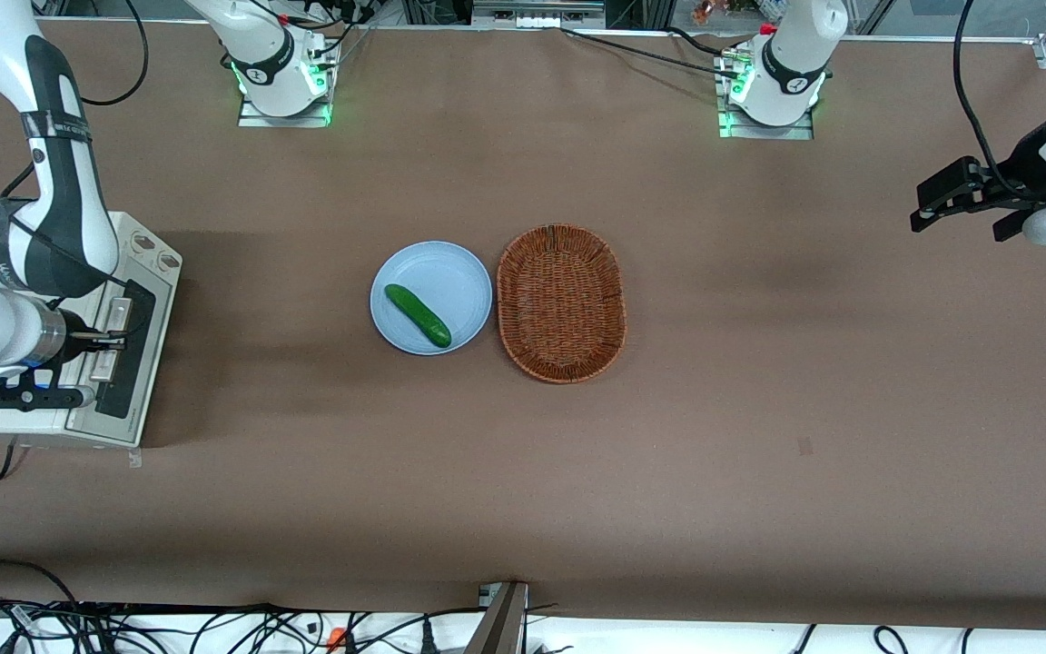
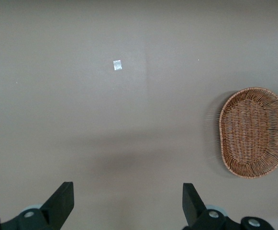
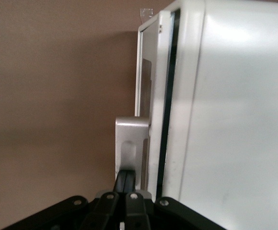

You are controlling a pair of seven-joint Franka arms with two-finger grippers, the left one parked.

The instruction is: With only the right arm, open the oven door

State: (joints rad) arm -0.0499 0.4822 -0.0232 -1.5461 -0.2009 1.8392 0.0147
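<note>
The cream-white toaster oven (image 1: pixel 5 416) stands at the working arm's end of the table. Its oven door (image 1: pixel 134 363) with the dark window faces the plate. The right arm (image 1: pixel 60 209) reaches over the oven top. Its black gripper (image 1: pixel 116 341) is at the silver bar handle (image 1: pixel 114 318). In the right wrist view the gripper (image 3: pixel 128 176) has its two fingers pressed together and placed over the outer face of the handle (image 3: pixel 131 132). A narrow dark gap (image 3: pixel 166 120) shows between the door and the oven body (image 3: pixel 239 120).
A light blue plate (image 1: pixel 459 272) with a green cucumber (image 1: pixel 417 315) lies mid-table, a wicker basket (image 1: pixel 560 302) beside it; the basket also shows in the left wrist view (image 2: pixel 253 132). The two-knob panel (image 1: pixel 149 252) is beside the door. Cables run along the table's near edge.
</note>
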